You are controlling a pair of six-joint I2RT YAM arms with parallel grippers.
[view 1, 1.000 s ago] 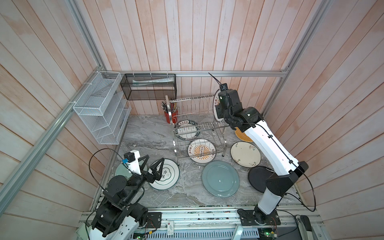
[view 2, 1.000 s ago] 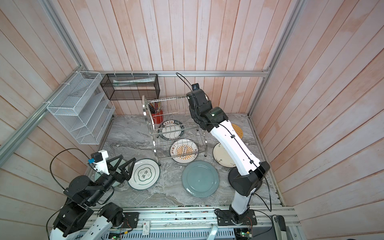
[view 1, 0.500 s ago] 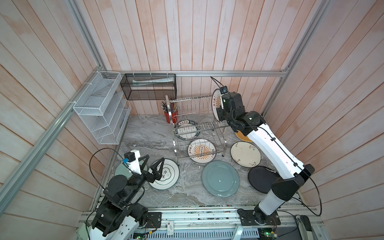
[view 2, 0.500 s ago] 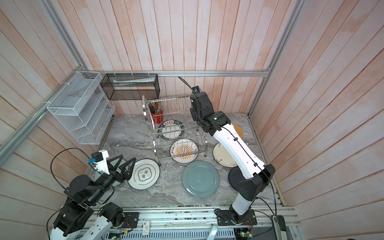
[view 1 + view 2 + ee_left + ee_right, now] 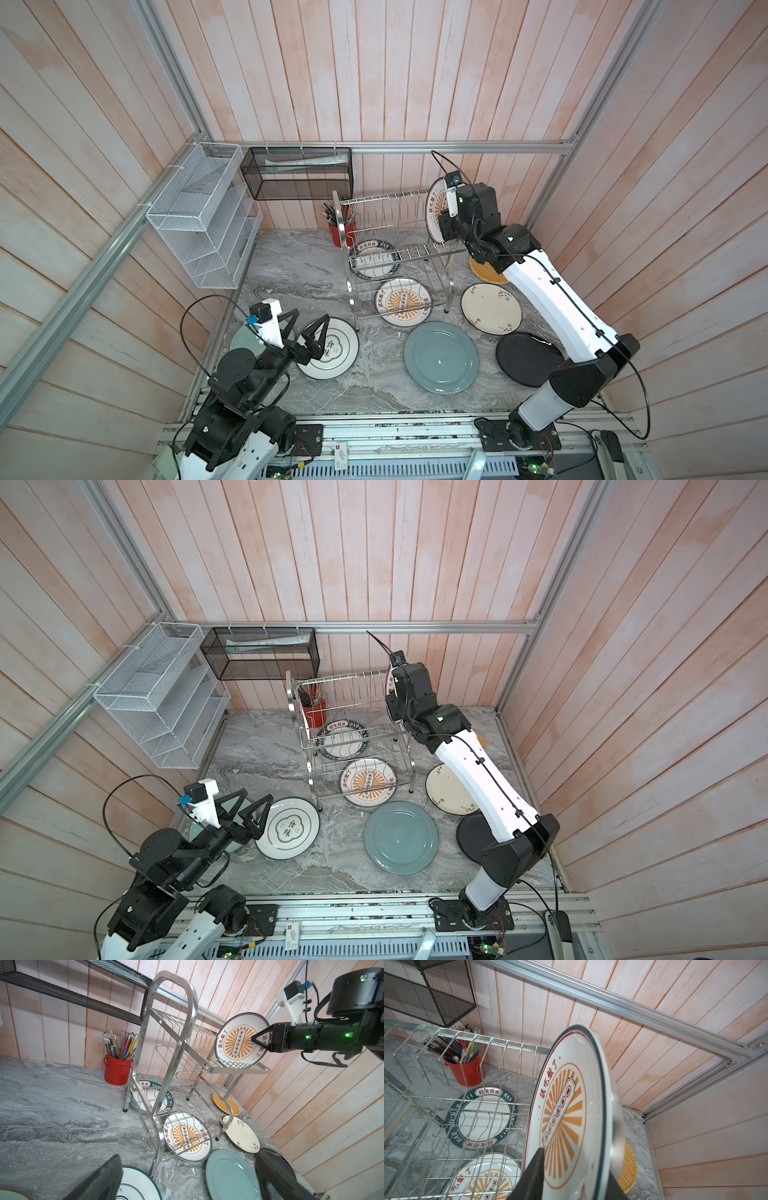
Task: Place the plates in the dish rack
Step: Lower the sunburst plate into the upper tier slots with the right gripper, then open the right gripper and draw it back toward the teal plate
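Shiny steel makes the rack [image 5: 178, 1043], and one sun plate [image 5: 234, 1043] stands on edge at the far end of its top shelf. The right gripper [image 5: 254, 1040] is right at that plate. One finger is in front of the plate's face and the other is behind it, so the rim sits between them. I cannot tell if they squeeze the plate or only stand close.

What could go wrong? If the fingers let go and the plate is not snug between the wires, I think it could tip off the end of the shelf, down toward the yellow mat [image 5: 225, 1103] below the gripper. If the gripper backs out crooked, a finger could hook the rim and drag the plate along. A hard bump could shake the whole rack.

The left gripper [image 5: 305, 332] is far from the rack. Its fingers are wide apart and hold nothing. A green-rim plate [image 5: 336, 353] lies flat just under it.

The rack holds only that one plate. A second sun plate [image 5: 187, 1136] and a word plate [image 5: 143, 1101] lie on the table [image 5: 52, 1115] under the low shelf, not in it. Across the rack from the right gripper, a red cup [image 5: 118, 1072] holds pencils [image 5: 120, 1045]. The black basket [image 5: 297, 191] holds something pale and flat. I cannot tell what it is.
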